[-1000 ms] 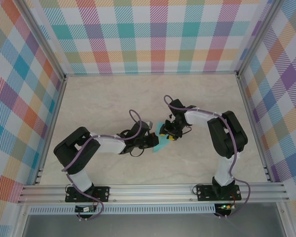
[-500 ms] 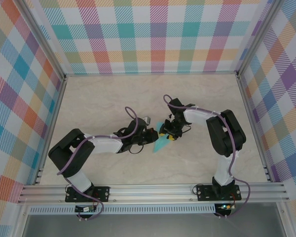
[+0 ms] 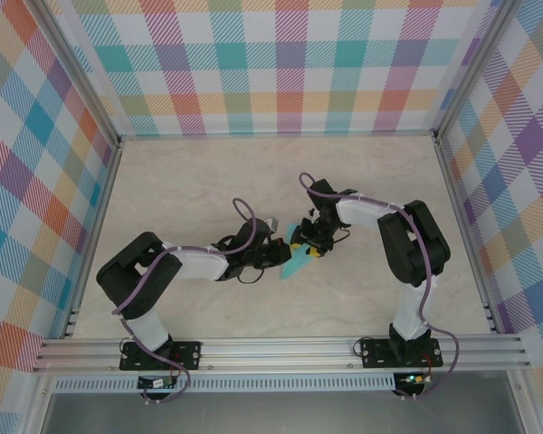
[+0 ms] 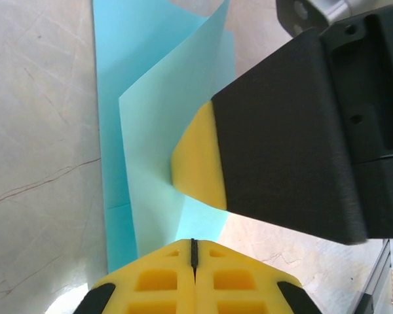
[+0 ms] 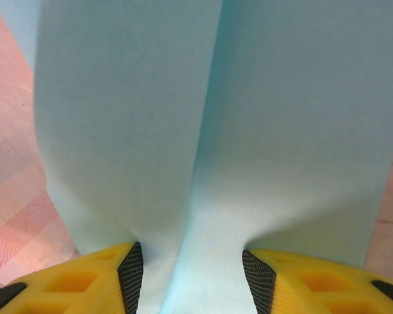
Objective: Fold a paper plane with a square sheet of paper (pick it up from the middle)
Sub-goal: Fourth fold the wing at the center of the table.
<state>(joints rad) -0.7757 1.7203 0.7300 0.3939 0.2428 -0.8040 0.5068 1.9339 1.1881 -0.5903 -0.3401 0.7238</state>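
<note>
The left pincer [image 3: 276, 256] is still beside the right pincer [image 3: 309, 248], and the paper plane [image 3: 294, 267] now points down-left.

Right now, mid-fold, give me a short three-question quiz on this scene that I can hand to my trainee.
1. True or false: the left tool has its fingers spread wide apart.
2. What sits between the fingers of the right tool? A) a pencil B) the paper C) nothing
3. Fill in: the paper's colour is ____.

Key: 1 false, its fingertips are pressed together. 2 B, with a crease running along it. 3 turquoise.
</note>
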